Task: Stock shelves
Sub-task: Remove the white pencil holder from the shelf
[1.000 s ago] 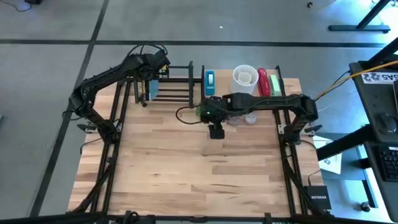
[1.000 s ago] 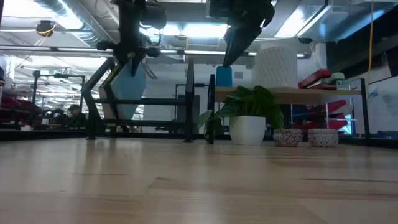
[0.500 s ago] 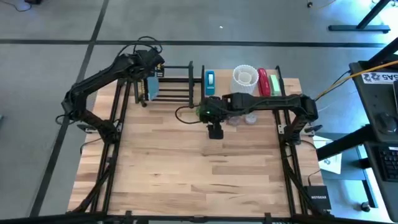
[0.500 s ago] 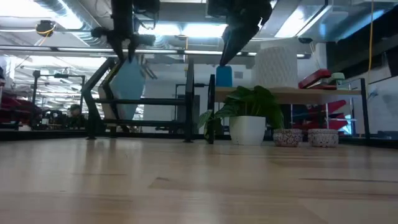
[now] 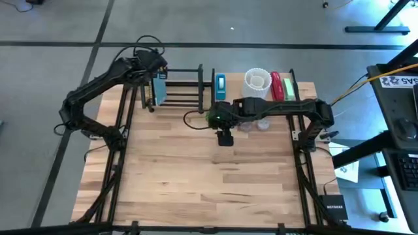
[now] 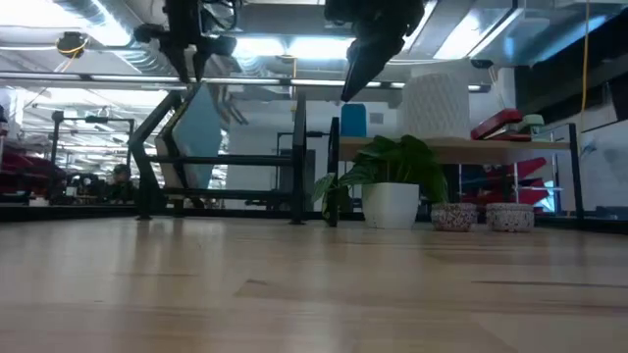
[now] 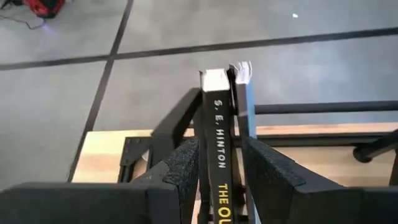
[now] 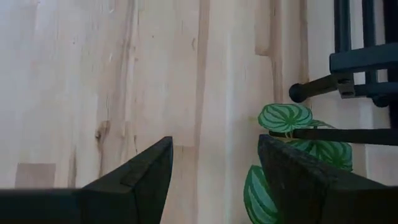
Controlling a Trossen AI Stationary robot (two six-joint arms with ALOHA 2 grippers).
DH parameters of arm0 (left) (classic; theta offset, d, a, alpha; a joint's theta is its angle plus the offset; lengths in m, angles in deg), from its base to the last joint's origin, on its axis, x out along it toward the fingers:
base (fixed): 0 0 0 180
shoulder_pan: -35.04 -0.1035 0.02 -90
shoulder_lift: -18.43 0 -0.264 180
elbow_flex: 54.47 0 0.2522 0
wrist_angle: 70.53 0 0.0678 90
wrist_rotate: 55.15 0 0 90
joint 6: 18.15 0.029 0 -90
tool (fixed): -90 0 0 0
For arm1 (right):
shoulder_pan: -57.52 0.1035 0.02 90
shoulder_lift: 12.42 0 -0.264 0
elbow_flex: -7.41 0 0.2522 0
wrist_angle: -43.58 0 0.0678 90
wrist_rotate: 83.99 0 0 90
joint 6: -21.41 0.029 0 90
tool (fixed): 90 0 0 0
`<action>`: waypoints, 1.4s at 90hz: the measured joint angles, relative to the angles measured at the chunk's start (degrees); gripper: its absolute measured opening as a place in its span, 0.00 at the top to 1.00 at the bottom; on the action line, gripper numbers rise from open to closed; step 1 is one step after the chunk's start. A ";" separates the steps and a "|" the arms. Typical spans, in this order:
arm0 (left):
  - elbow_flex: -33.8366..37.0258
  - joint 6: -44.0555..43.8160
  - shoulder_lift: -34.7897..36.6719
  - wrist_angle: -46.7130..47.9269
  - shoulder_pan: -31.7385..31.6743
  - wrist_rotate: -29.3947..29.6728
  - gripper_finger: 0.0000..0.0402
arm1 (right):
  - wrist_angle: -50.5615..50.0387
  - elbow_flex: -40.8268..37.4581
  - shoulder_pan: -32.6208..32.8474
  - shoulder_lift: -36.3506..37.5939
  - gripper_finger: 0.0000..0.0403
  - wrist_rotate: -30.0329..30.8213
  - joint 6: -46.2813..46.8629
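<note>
Above far-left black metal open-frame rack (image 5: 181, 85), left gripper (image 7: 221, 171) has let go of black-spined paperback book (image 7: 216, 124); right gripper (image 8: 214, 168) apart, mid-table.

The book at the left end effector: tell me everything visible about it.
The book is a paperback with a black spine printed "S. E. Hinton" in white and yellow title letters starting "THE OU", and pale page edges. The left end effector has let go of it and is drawing away, leaving it standing in the black rack at the table's back left.
</note>
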 joint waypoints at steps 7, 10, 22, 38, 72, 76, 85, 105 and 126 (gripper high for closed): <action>-0.01 1.10 0.78 -0.32 0.00 0.30 0.73 | 0.26 0.00 0.00 0.00 0.45 0.00 0.00; -0.02 1.25 1.13 -0.37 -0.01 0.44 0.73 | 0.33 0.00 0.00 0.00 0.45 0.00 0.00; -0.41 1.28 2.77 -0.30 0.11 1.28 0.73 | 1.17 0.00 -0.01 0.00 0.45 0.00 0.32; -6.61 5.83 3.51 -0.59 1.06 3.15 0.73 | 2.13 0.00 -0.02 0.00 0.45 -0.02 0.63; -24.25 25.14 3.81 -5.30 14.22 -11.17 0.73 | -2.74 17.02 -3.32 6.50 0.45 -0.41 -1.96; -24.24 24.87 3.91 -4.36 16.94 -13.08 0.73 | -4.87 21.03 -4.29 7.49 0.45 0.09 -2.99; -23.06 21.97 3.81 -1.36 23.48 -14.99 0.73 | -10.18 30.35 -7.02 9.79 0.45 0.70 -4.03; -14.89 12.89 3.42 1.03 36.00 -15.29 0.73 | -28.47 41.66 -14.45 13.77 0.45 0.18 -2.29; -2.18 2.30 3.40 -3.49 42.82 -15.25 0.73 | -36.49 29.03 -20.96 20.98 0.45 -9.96 3.29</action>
